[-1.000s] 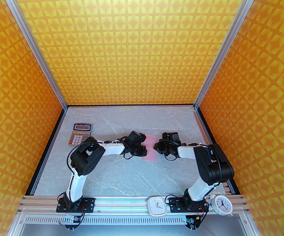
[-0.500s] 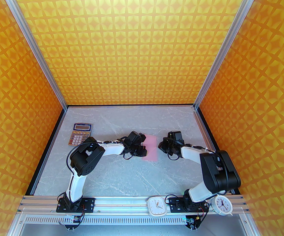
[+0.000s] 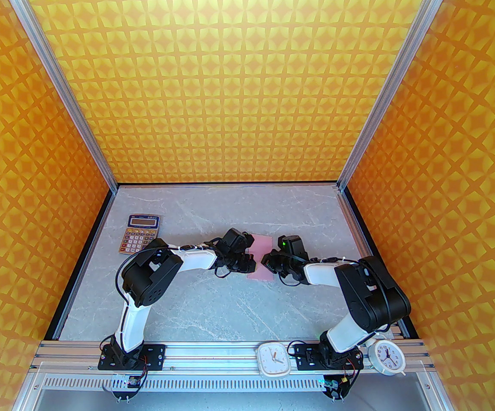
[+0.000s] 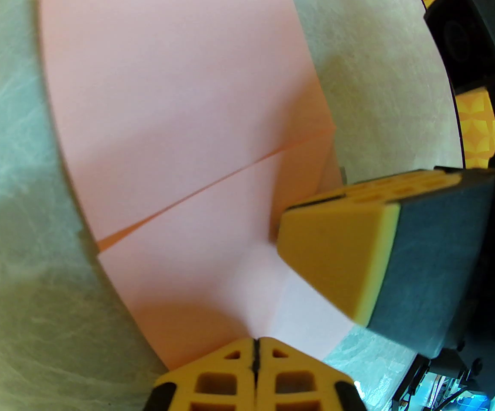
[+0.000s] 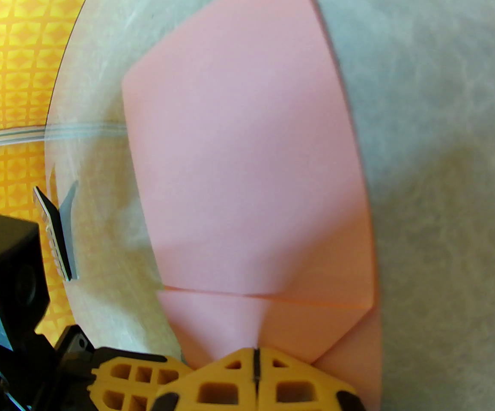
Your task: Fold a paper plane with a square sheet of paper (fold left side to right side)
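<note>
Paper: thin pale-pink sheet of paper point(image 3: 262, 245), partly folded, flat on the grey marbled surface point(image 3: 213, 306) between the arms
Left hand point(image 4: 254, 353): pressed together, tips on the sheet's edge
Right hand point(image 5: 256, 364): pressed together, tips on the folded flap
Best move, likely: one hand pins, the other rubs the crease flat
</note>
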Robot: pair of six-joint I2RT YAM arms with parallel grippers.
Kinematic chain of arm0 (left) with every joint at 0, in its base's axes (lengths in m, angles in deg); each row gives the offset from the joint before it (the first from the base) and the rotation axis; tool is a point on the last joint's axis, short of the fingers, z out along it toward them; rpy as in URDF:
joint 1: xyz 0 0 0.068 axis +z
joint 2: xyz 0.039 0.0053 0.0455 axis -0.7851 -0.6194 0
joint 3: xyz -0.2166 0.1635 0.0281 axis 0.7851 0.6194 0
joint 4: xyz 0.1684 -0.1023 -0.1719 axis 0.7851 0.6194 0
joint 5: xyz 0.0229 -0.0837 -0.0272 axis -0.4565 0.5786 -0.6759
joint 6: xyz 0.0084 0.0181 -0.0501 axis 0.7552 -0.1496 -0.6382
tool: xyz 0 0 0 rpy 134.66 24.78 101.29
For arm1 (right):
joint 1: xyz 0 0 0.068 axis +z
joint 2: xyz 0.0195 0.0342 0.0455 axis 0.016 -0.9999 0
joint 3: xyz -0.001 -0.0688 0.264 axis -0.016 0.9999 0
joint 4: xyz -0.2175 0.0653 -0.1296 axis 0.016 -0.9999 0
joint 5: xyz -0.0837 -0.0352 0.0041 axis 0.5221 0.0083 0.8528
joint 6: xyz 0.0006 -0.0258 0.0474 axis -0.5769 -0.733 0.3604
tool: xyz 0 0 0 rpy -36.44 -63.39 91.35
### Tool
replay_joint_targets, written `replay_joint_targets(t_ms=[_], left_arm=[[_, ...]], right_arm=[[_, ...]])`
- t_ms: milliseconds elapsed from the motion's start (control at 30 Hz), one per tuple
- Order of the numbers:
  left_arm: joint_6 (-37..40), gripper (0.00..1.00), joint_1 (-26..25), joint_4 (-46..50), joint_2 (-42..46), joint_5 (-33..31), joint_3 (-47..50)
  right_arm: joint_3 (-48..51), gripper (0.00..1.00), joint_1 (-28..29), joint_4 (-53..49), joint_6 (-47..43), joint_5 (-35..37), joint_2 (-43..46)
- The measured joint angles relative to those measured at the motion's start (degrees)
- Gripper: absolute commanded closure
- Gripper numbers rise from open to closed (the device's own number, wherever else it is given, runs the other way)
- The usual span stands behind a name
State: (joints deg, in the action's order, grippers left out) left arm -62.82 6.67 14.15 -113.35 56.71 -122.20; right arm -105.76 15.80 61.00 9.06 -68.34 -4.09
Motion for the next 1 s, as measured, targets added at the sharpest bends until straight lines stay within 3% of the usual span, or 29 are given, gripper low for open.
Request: replay_joint_targets(t_ms=[633, 1000], left_arm=[[-3.26, 0.99, 0.00, -0.39, -1.86, 3.96, -3.34], [-1.62, 0.99, 0.00, -2.93, -1.68, 4.98, -0.35]], right_arm=[[-0.37, 1.00, 0.09, -0.63, -1.79, 0.39, -0.11], [-0.90, 1.00, 0.17, -1.62, -2.03, 0.57, -0.15]])
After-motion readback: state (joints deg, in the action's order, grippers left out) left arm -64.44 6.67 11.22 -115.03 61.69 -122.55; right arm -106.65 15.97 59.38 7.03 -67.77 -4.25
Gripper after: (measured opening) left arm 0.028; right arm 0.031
